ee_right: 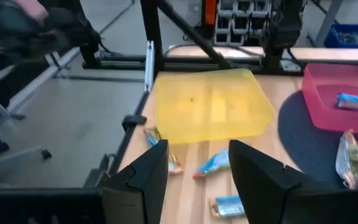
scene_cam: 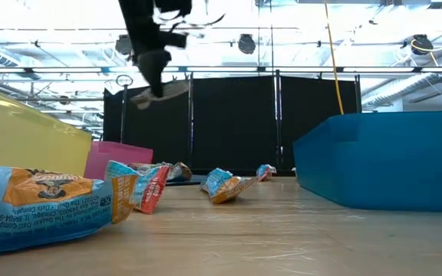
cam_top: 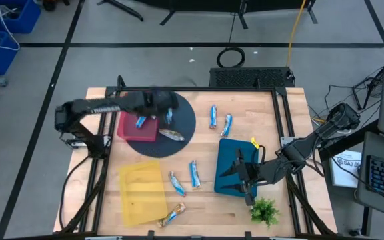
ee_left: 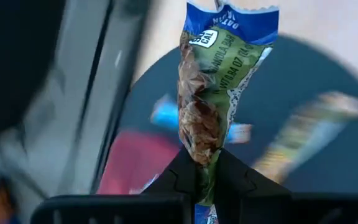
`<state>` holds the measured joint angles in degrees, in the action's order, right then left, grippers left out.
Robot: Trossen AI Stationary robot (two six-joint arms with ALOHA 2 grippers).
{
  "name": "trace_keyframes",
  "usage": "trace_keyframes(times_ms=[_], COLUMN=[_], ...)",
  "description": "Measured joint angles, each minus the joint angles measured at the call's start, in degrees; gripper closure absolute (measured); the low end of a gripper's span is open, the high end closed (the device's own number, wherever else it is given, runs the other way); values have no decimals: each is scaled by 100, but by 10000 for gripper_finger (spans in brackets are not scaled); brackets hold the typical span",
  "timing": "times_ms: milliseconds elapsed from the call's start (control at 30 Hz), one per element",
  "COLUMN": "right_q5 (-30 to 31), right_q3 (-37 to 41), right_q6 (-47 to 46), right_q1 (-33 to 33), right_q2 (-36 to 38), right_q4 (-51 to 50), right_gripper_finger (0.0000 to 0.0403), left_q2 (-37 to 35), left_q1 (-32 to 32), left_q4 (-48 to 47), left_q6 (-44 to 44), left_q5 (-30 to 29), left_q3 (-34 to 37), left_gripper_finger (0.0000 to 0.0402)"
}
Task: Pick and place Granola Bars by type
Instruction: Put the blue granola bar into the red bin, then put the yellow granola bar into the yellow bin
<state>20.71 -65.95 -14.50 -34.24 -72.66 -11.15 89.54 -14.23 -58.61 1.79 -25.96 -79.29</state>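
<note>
Dark and stretched across the upper left of the high view, our left arm reaches from the table's left edge toward the round dark mat (cam_top: 189,120), its left gripper (cam_top: 168,115) raised over the mat beside the pink tray (cam_top: 127,129). Its fingers (ee_left: 176,177) are clamped on a held bar (ee_left: 211,93), a blue and green wrapper standing straight out from the tips in the left wrist view; in the low view the same bar hangs high at upper left.

Our right arm comes in from the right edge, and the right gripper (cam_top: 241,175) rests over the blue tray (cam_top: 229,150) with its fingers (ee_right: 145,171) spread apart and nothing between them.

Around us: one bar in tray (cam_top: 141,122) lies in the pink one, a mat bar (cam_top: 172,135) lies just below the left gripper on the mat, two top bars (cam_top: 220,120) sit at upper centre, three more bars (cam_top: 184,180) lie between the yellow tray (cam_top: 141,193) and the blue tray. A green plant (cam_top: 265,211) stands at lower right.
</note>
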Motion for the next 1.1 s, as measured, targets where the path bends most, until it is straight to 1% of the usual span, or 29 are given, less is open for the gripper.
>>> trace_keyframes(times_ms=[33,133,267,367,500,633,700,767,833,933,967,1033,1100], right_q5=[14,205,642,780,795,800,793,785,778,779,778,778,762], right_q3=[0,0,0,0,0,0,0,0,0,0,0,0,0], right_q6=[-2,-17,22,0,-2,-124,-197,-234,-217,-153,-117,-60,26], right_q1=[2,1,13,17,19,56,58,57,53,42,42,46,68], right_q2=[0,0,0,4,7,11,29,35,52,65,71,75,79], right_q4=[77,161,202,197,198,214,200,213,190,193,186,165,170], right_gripper_finger=[243,243,243,243,243,243,243,243,243,243,243,243,243], left_q2=[-44,-121,-138,-132,-129,-131,-134,-144,-149,-149,-149,-149,-149], left_q1=[-251,-975,-1633,-1893,-2038,-2013,-2065,-2137,-2199,-2271,-2277,-2208,-2101], left_q4=[-19,22,244,397,1105,1205,1209,1196,1176,1173,1179,1182,1186], left_q6=[355,1158,2032,2396,2763,3418,3599,3610,3735,4379,4513,4655,4677], left_q5=[20,411,581,679,1299,1303,1353,1560,1993,2837,3028,3157,3056], left_q3=[49,335,894,1363,1948,2305,2388,2422,2416,2265,2172,1935,1639], left_gripper_finger=[374,374,375,376,376,374,351,312,274,226,214,195,182])
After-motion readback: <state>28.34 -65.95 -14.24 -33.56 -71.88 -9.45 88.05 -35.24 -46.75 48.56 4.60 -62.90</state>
